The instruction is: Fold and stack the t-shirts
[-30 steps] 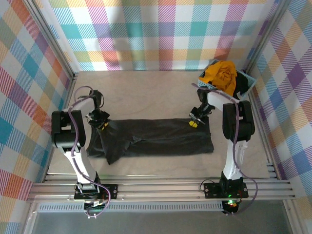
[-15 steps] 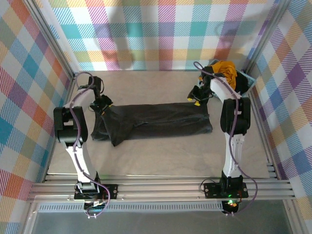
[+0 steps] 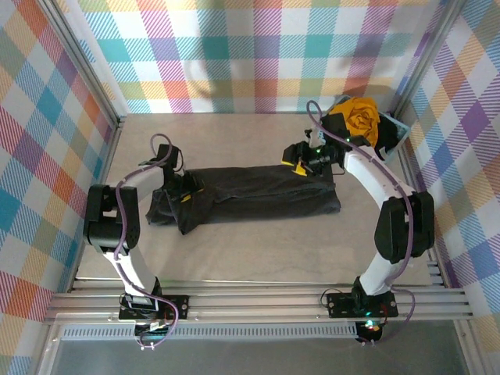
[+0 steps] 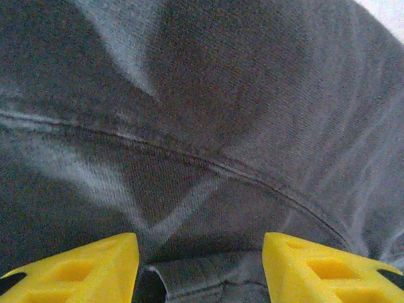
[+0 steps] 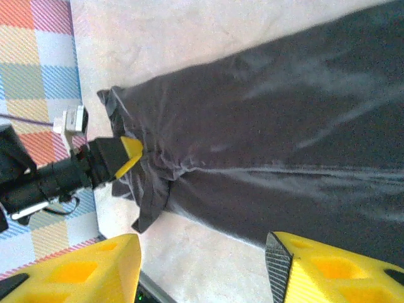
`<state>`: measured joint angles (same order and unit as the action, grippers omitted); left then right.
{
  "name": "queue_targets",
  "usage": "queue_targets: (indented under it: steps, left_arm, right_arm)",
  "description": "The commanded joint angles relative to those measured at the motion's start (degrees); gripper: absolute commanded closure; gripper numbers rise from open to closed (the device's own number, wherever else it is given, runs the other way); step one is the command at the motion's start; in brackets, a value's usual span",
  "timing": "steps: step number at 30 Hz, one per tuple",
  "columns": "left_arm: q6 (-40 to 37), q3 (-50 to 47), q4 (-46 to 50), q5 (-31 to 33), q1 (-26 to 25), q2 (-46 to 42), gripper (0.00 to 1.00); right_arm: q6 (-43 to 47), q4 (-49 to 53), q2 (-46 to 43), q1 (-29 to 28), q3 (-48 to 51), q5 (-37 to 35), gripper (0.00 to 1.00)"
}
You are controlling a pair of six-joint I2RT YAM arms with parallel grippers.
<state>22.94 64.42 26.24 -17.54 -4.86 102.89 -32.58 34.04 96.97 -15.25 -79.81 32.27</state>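
Fingers [image 4: 76, 268] of your left gripper [image 3: 186, 197] stand wide apart on the left end of the long folded charcoal-black cloth t-shirt [image 3: 258, 195], with a small ridge of its cloth between them, unclamped. Your right gripper [image 3: 298, 162], fingers also spread and empty, hovers over that shirt's far right edge; bare pale tabletop [image 3: 250, 250] runs open along its near edge. Past its far right corner, the mustard-yellow t-shirt [image 3: 359, 117] sits bunched in the light blue plastic lattice basket [image 3: 397, 134].

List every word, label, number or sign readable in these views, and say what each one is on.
No text can be read anywhere.
Dark t-shirt: plain, no print.
Mustard t-shirt: no print visible.
Small white block: any marking is too small to read.
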Motion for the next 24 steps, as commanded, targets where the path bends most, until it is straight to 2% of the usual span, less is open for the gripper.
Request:
queue_targets:
  steps: [1, 5, 12, 22, 24]
  left_arm:
    - [-4.63, 1.32, -2.05, -1.71, -0.49, 0.95, 0.46]
    - [-5.31, 0.96, -0.71, -3.02, -1.89, 1.24, 0.48]
    - [-1.51, -4.05, -1.19, -1.81, -4.08, -4.7, 0.55]
    - [3.66, -5.11, 1.07, 0.11, -9.48, -7.35, 0.89]
    - [4.45, -5.27, 1.85, 0.49, -10.36, -7.57, 0.94]
  right_arm:
    - [-1.59, -2.71, -4.54, -0.27, 2.91, 4.1, 0.44]
    - [-2.12, -2.66, -5.64, -0.26, 4.7, 3.13, 0.45]
    - [-2.87, -3.23, -5.03, -0.31, 4.62, 2.44, 0.45]
    - [-2.94, -3.45, -4.17, -0.26, 4.9, 2.49, 0.47]
    - [-2.84, -3.22, -4.23, -0.31, 5.08, 2.5, 0.47]
